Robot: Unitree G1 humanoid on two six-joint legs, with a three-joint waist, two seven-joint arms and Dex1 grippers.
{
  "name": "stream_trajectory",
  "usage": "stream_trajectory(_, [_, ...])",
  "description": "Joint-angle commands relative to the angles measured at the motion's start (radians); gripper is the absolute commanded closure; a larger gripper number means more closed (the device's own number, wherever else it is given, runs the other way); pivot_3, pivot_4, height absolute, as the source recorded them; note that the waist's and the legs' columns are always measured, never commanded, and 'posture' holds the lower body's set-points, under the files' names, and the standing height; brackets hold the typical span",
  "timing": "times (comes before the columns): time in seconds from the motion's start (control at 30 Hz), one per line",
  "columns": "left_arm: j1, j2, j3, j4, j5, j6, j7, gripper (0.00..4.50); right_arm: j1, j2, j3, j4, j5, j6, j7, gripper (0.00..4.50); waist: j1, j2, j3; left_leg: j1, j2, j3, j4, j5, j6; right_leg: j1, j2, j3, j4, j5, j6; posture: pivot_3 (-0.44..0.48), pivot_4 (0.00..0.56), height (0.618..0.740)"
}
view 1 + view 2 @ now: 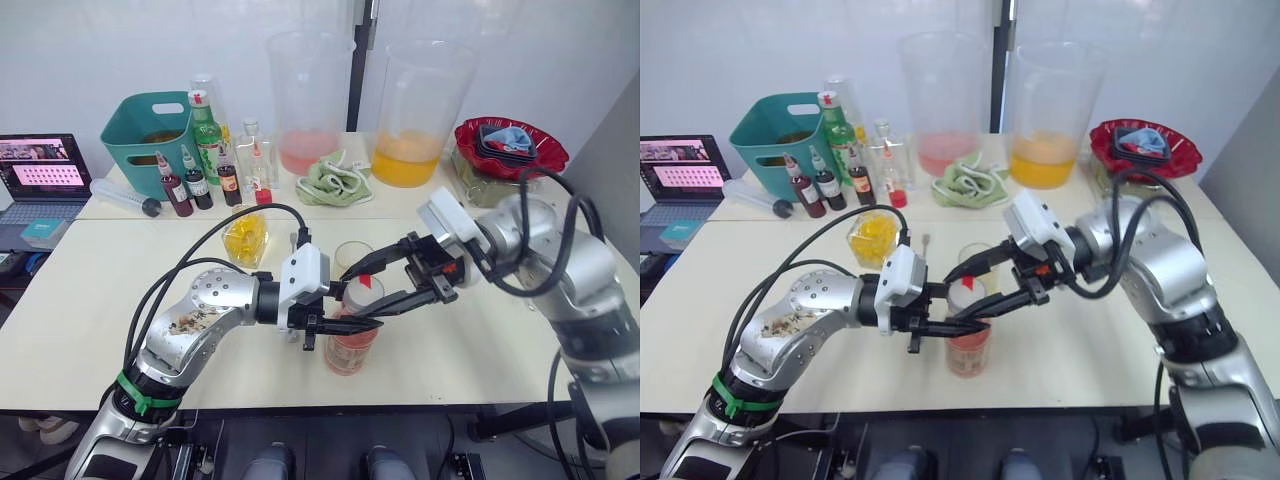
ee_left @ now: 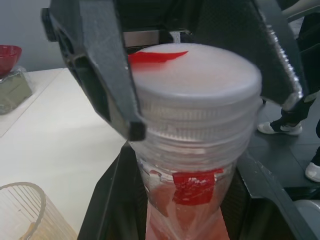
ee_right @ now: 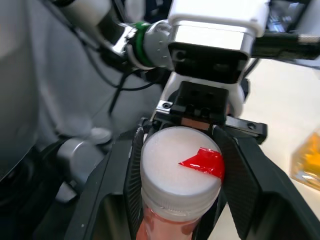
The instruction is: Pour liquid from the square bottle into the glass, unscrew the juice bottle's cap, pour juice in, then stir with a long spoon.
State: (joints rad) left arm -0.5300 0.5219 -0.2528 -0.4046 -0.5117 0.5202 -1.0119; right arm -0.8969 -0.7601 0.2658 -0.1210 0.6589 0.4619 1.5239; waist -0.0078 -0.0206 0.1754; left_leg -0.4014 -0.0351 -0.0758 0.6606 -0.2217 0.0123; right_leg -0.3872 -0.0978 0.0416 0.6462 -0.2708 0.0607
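Note:
The juice bottle (image 1: 352, 350), clear with pink-red juice, stands upright near the table's front edge. Its white cap (image 3: 172, 172) carries a strip of red tape. My left gripper (image 1: 345, 322) is shut on the bottle just under the cap. My right gripper (image 1: 357, 300) comes in from the right, its two fingers closed against opposite sides of the cap (image 2: 200, 80). The ribbed glass (image 1: 352, 257) stands just behind the bottle. The square bottle (image 1: 246, 240), holding yellow liquid, sits to the glass's left. I can make out the long spoon's handle just behind my left gripper.
At the back stand two big clear pitchers, one with pink liquid (image 1: 310, 100), one with orange (image 1: 410, 105), and a green cloth (image 1: 335, 182) between them. A teal basket (image 1: 150, 125), several small bottles (image 1: 205, 165), a laptop (image 1: 40, 175) and a red bowl (image 1: 510, 145) line the far side.

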Motion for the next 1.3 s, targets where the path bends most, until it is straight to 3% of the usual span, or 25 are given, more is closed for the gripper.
stream_trajectory(0.03, [0.022, 0.009, -0.015, 0.009, 0.002, 0.052, 0.015, 3.10, -0.049, 0.007, 0.031, 0.038, -0.014, 0.003, 0.088, 2.81, 0.000, 0.000, 0.000, 0.000, 0.000, 0.000, 0.000, 0.000, 0.000, 0.000, 0.000, 0.000, 0.000, 0.000, 0.000, 0.000, 0.150, 0.740])
stream_trajectory(0.13, [0.018, 0.008, -0.016, 0.010, 0.000, 0.057, 0.014, 3.10, -0.078, 0.009, 0.035, 0.063, 0.021, 0.038, 0.091, 2.81, 0.000, 0.000, 0.000, -0.001, 0.000, 0.000, 0.000, 0.000, 0.000, -0.001, -0.001, 0.000, 0.001, 0.000, 0.000, 0.000, 0.150, 0.740])
stream_trajectory(0.2, [0.014, 0.007, -0.016, 0.012, 0.000, 0.059, 0.011, 3.10, -0.085, -0.023, 0.044, 0.060, 0.040, 0.051, 0.091, 1.81, 0.001, 0.000, 0.000, -0.001, 0.000, 0.000, 0.000, 0.000, 0.000, -0.001, -0.001, 0.000, 0.001, 0.000, 0.000, 0.000, 0.150, 0.740])
stream_trajectory(0.27, [0.009, 0.005, -0.019, 0.016, -0.002, 0.060, 0.006, 3.10, -0.078, -0.055, 0.010, 0.043, 0.062, 0.089, 0.090, 1.11, 0.002, 0.000, 0.000, -0.002, 0.000, 0.000, 0.000, 0.000, 0.000, -0.002, -0.001, 0.000, 0.001, 0.000, 0.000, 0.000, 0.150, 0.740])
stream_trajectory(0.4, [0.011, 0.001, -0.024, 0.014, -0.012, 0.061, -0.006, 3.10, 0.004, -0.144, -0.100, -0.051, 0.138, 0.220, 0.038, 0.05, 0.009, 0.000, 0.000, -0.003, -0.001, -0.001, 0.000, 0.000, 0.000, -0.003, -0.002, 0.000, 0.000, 0.000, 0.000, 0.000, 0.150, 0.740])
stream_trajectory(0.57, [0.011, -0.005, -0.029, 0.020, -0.012, 0.055, -0.008, 3.10, 0.208, -0.164, -0.307, -0.239, 0.225, 0.301, -0.195, 0.05, 0.014, 0.000, 0.000, -0.004, -0.001, 0.000, 0.000, 0.000, 0.000, -0.003, -0.002, 0.000, 0.000, 0.000, 0.000, 0.000, 0.150, 0.740])
stream_trajectory(0.8, [0.005, -0.028, -0.040, 0.051, -0.013, 0.038, -0.026, 3.10, 0.502, -0.012, -0.483, -0.565, 0.270, 0.327, -0.666, 0.05, 0.019, 0.000, 0.000, -0.004, -0.001, 0.000, 0.000, 0.000, 0.000, -0.002, -0.002, 0.001, 0.000, 0.000, 0.000, 0.000, 0.150, 0.740])
stream_trajectory(1.0, [-0.008, -0.044, -0.050, 0.083, -0.004, 0.020, -0.051, 3.10, 0.585, 0.072, -0.455, -0.734, 0.290, 0.376, -0.983, 0.05, 0.020, 0.000, 0.000, -0.003, -0.001, 0.000, 0.000, 0.000, 0.000, -0.002, -0.002, 0.000, 0.000, 0.000, 0.000, 0.000, 0.150, 0.740])
stream_trajectory(1.2, [-0.018, -0.061, -0.053, 0.105, 0.012, 0.008, -0.061, 3.10, 0.592, 0.098, -0.416, -0.763, 0.306, 0.386, -1.103, 0.05, 0.021, 0.000, 0.000, -0.003, -0.001, 0.000, 0.000, 0.000, 0.000, -0.001, -0.002, 0.000, 0.000, 0.000, 0.000, 0.000, 0.150, 0.740])
stream_trajectory(1.3, [-0.019, -0.061, -0.049, 0.114, 0.024, -0.002, -0.062, 3.10, 0.609, 0.085, -0.396, -0.763, 0.293, 0.376, -1.101, 0.79, 0.021, 0.000, 0.000, -0.003, -0.001, 0.000, 0.000, 0.000, 0.000, -0.001, -0.002, 0.000, 0.000, 0.000, 0.000, 0.000, 0.150, 0.740])
